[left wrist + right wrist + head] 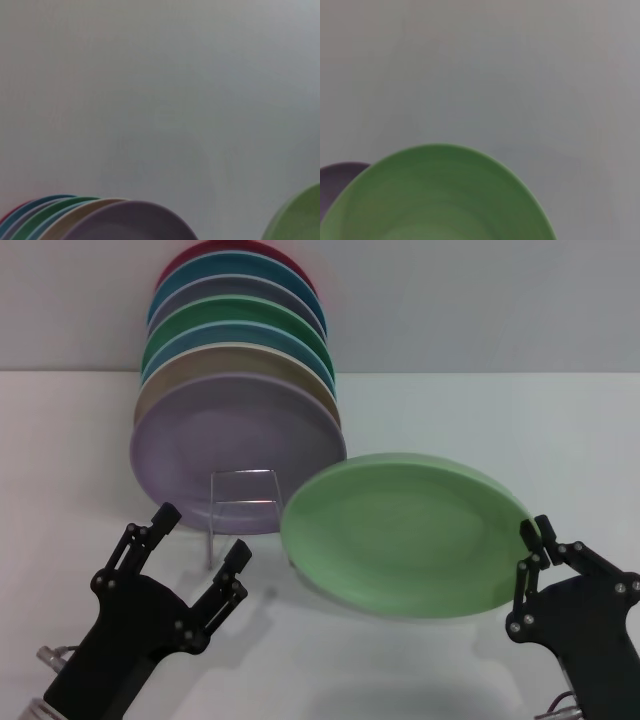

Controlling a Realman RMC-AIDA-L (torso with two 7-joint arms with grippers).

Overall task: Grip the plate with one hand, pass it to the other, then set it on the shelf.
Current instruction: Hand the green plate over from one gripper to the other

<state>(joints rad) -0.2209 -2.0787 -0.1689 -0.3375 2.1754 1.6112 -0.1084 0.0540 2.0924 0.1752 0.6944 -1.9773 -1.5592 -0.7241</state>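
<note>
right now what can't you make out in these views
- Head view: the shelf shows only its front frame; the lilac plate hides the rest.
- Head view: stacked plates behind the lilac one show only rims.
- Head view: the right gripper pinches the plate at its rim; both its fingers show.
- Wrist views: neither arm's own fingers appear; the plates are cut off by the frame edge.
- Left gripper: open, holding nothing.

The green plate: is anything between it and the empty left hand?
Nothing visible: open table separates the round pale-green matte plate, pinched at its rim by the right end effector, from the open left end effector.
</note>
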